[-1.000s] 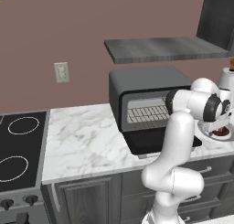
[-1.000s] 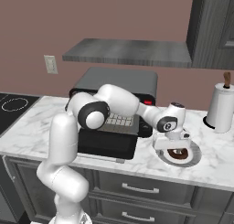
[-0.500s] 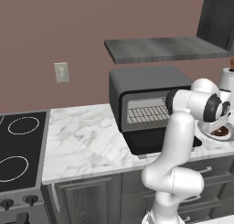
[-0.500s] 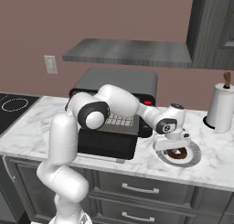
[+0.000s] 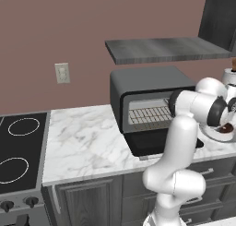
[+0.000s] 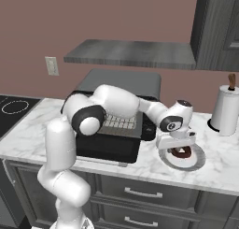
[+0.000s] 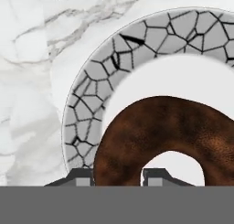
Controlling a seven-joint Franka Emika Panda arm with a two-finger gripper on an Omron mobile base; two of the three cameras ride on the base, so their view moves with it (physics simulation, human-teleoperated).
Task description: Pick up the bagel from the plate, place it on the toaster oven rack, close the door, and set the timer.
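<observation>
Bagel (image 7: pixel 155 131) first: dark brown and ring-shaped, it is held just above the plate (image 7: pixel 91 104), whose crackled grey rim frames it in the hand view.

Starting from the left, the black stovetop (image 5: pixel 18 151) sits well clear of the action, then comes a run of bare marble counter (image 5: pixel 83 137). Next is the toaster oven (image 6: pixel 119 90), its door (image 6: pixel 107 151) dropped open and flat toward me, the silver rack (image 5: pixel 150 114) showing inside the cavity. Right of the oven, the arm reaches down over the plate, and the gripper (image 6: pixel 176 144) has its fingertips (image 7: pixel 82 178) pressed together on one side of the ring, one tip outside the dough and the other in the hole. Farther right stands a white paper towel roll (image 6: pixel 226 112), near the plate but apart from it.

Now the risks, as I judge them. That pinch takes only one wall of the bagel, so when carried it could hang lopsided, swing, or slip out if the hold is shallow. If the tips sit very low they might also scrape the plate and drag it across the marble. The path leftward to the rack crosses the open door, and a low carry could clip its edge or handle. A dangling bagel could also catch the front of the oven's opening instead of sliding onto the bars.
</observation>
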